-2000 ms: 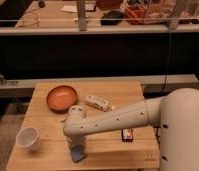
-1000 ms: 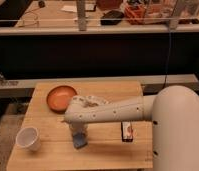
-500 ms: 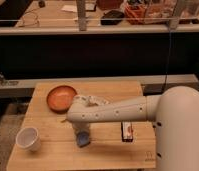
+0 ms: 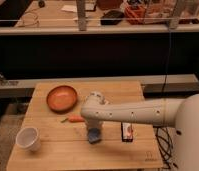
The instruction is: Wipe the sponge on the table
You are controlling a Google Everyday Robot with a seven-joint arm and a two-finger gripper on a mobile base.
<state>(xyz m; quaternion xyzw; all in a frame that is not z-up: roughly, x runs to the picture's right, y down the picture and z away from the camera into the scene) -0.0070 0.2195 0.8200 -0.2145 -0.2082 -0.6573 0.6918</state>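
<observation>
Nearest us on the table (image 4: 53, 156) sits a white cup (image 4: 28, 138), then the blue-grey sponge (image 4: 95, 137) held in our closed tool, beside a small dark box (image 4: 127, 131), an orange bowl (image 4: 62, 97) beyond.

The place looks like a robotics lab or workshop. At twelve o'clock, a long wooden bench (image 4: 53, 12) behind a metal rail (image 4: 118, 22) is cluttered with looped cable and containers. A black cable (image 4: 168, 60) hangs down at two o'clock. Below it stands a plain plank table (image 4: 53, 152). The white arm's gripper (image 4: 94, 131) is at the sponge (image 4: 95, 136) near the middle of that table.
</observation>
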